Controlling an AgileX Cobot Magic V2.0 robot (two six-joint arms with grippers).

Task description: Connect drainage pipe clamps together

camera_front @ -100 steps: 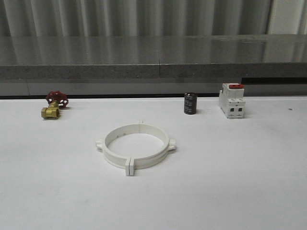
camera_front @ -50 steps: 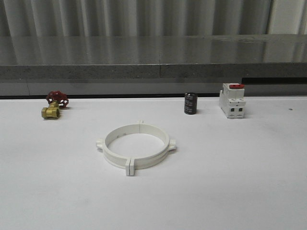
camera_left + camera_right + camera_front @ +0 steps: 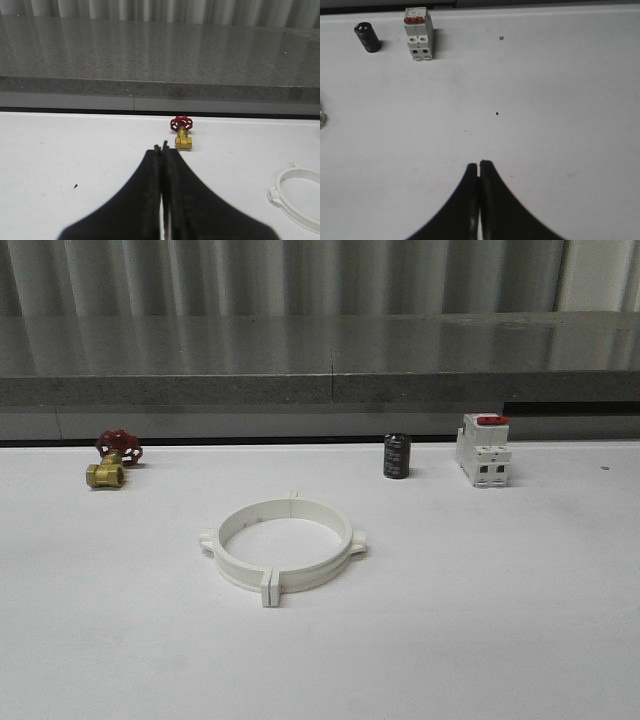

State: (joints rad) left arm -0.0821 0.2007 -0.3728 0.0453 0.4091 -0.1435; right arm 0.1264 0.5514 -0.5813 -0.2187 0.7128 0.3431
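The pipe clamps (image 3: 283, 545) lie flat on the white table (image 3: 480, 620), near the middle and a little to my left. The two white halves sit closed into one full ring, end tabs meeting at the near seam and again at the far seam, with small lugs sticking out at the left and right sides. Nothing touches the ring.

My left gripper (image 3: 161, 150) hangs over bare table, fingers pressed together with only a hairline between them, holding nothing. Beyond its tips stands a brass valve (image 3: 182, 137) with a red handwheel, and an arc of the ring (image 3: 299, 199) shows off to one side, well apart from the fingers.

My right gripper (image 3: 479, 165) is likewise closed tight and empty, over bare table on my right side. Far ahead of it stand a black cylinder (image 3: 367, 37) and, just beside that, a white switch (image 3: 418, 34) with a red top, both near the table's back edge by a grey stone ledge (image 3: 320, 370).
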